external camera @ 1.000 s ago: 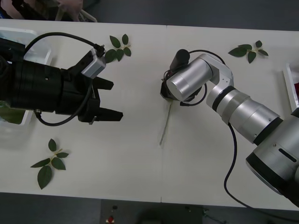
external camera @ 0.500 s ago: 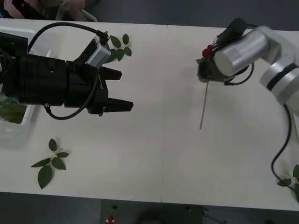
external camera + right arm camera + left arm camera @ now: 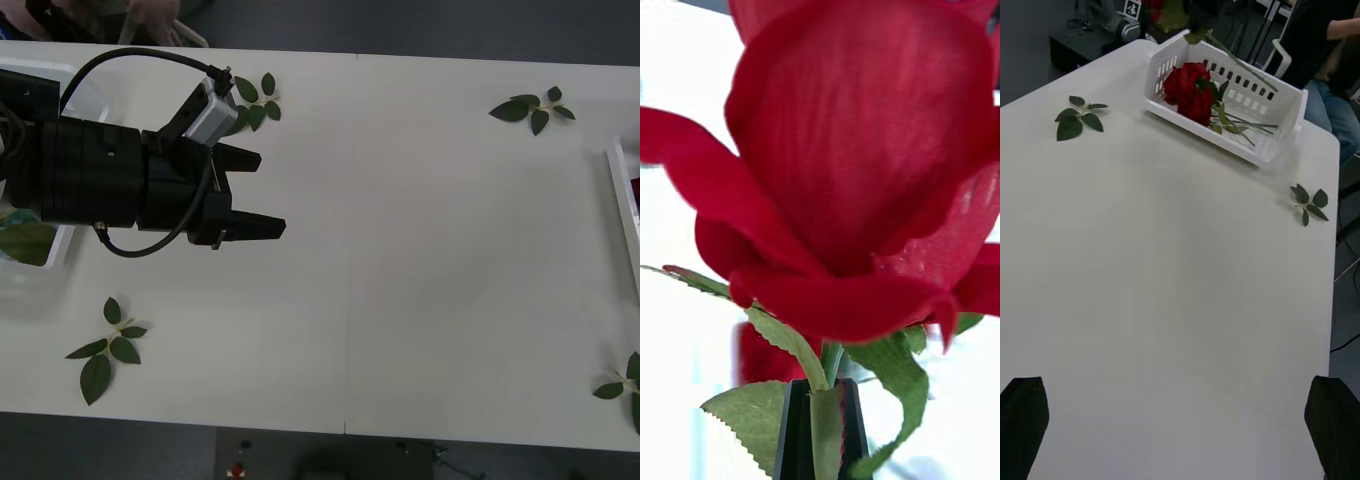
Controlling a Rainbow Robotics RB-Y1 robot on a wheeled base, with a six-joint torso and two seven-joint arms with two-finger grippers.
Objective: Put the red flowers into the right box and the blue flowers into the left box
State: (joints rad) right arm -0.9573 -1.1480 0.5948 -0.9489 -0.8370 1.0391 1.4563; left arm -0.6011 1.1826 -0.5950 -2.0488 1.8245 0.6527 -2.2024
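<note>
Right fingers [image 3: 818, 431] pinched on a red rose [image 3: 865, 150] at the stem, bloom hanging above the right box [image 3: 1225, 142] for dropping. Left fingers [image 3: 248, 192] spread, empty, idle beside the left box [image 3: 30, 270].

left gripper [image 3: 262, 192] hovers spread wide; right gripper [image 3: 818, 435] clamped.

Illumination is even and diffuse from overhead. In the front view the white table [image 3: 420, 250] reads bright without hard glare; the left gripper [image 3: 250, 195] throws only a faint, soft-edged shadow. The right wrist view is backlit: the surroundings wash out to near white, and the red rose [image 3: 857, 150] sits so close that its petals are soft, while the leaf edges lower down are sharper. The left wrist view is evenly lit, its far background dim.
</note>
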